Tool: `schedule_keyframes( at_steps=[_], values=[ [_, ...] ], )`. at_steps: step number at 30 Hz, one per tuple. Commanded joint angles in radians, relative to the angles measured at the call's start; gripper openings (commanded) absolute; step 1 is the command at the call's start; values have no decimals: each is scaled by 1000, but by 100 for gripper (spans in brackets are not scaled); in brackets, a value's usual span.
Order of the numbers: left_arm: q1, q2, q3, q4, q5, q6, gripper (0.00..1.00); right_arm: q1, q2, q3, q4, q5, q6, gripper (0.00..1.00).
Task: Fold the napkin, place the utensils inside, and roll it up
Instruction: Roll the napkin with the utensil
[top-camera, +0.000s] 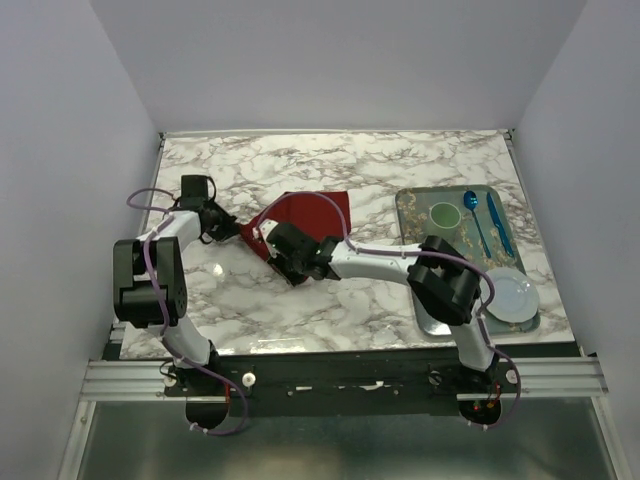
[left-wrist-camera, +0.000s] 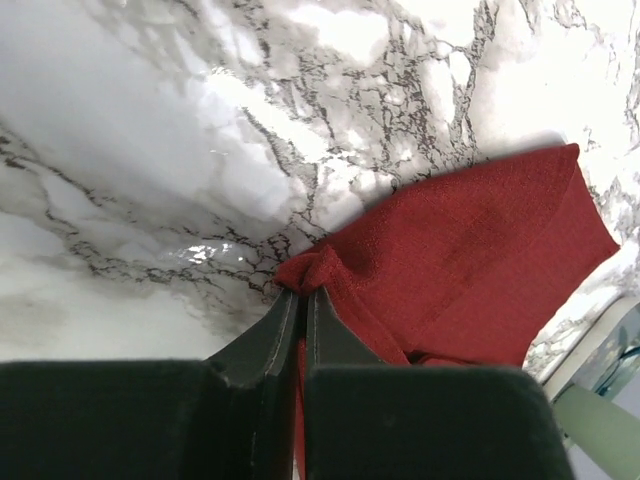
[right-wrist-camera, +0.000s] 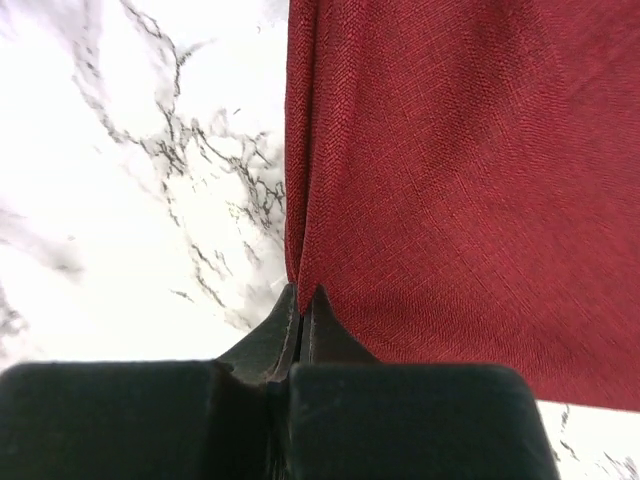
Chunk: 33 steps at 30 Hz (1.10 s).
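The dark red napkin (top-camera: 315, 212) lies partly lifted on the marble table, left of the tray. My left gripper (top-camera: 234, 231) is shut on the napkin's bunched left corner, as the left wrist view shows (left-wrist-camera: 302, 290); the cloth (left-wrist-camera: 470, 250) spreads away to the right. My right gripper (top-camera: 269, 241) is shut on a folded edge of the napkin's near side (right-wrist-camera: 303, 290), and the cloth (right-wrist-camera: 460, 180) hangs taut in front of it. The two grippers are close together. No gold-coloured utensils can be made out.
A grey-green tray (top-camera: 408, 205) stands at the right, holding a blue spoon (top-camera: 470, 201), a second blue slim piece (top-camera: 498, 224), a green disc (top-camera: 444, 213) and a clear bowl (top-camera: 512, 295). The tray's edge (left-wrist-camera: 590, 345) shows in the left wrist view.
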Motion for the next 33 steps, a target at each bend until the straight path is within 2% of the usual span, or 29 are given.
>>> schedule_keyframes(
  at_steps=[1,7,10,13,14,16,17,20,24,28,31,33],
  values=[
    [-27,45,90,-57,-68,45,8,-108,-58,-78,49,-337,100,1],
    [-66,69,134,-97,-111,51,9,-228,-24,-124,132,-598,187,1],
    [-73,71,153,-111,-125,57,14,-280,-1,-161,208,-713,239,0],
    [-103,65,167,-126,-142,68,30,-312,20,-182,252,-768,272,1],
    [-108,56,168,-131,-150,71,40,-318,28,-184,259,-794,279,1],
    [-114,42,173,-135,-157,80,53,-334,49,-189,288,-830,313,0],
    [-122,28,177,-160,-167,81,64,-340,55,-190,298,-857,327,1],
    [-131,3,188,-210,-161,94,82,-360,78,-207,368,-897,376,1],
    [-166,-47,156,-243,-138,72,80,-380,95,-227,420,-922,416,1],
    [-220,-139,26,-198,-119,45,77,-395,106,-238,442,-929,427,1],
    [-244,-224,-72,-140,-110,2,78,-404,109,-239,443,-931,421,1],
    [-248,-273,-118,-73,-90,-47,83,-407,111,-239,443,-937,418,1]
  ],
)
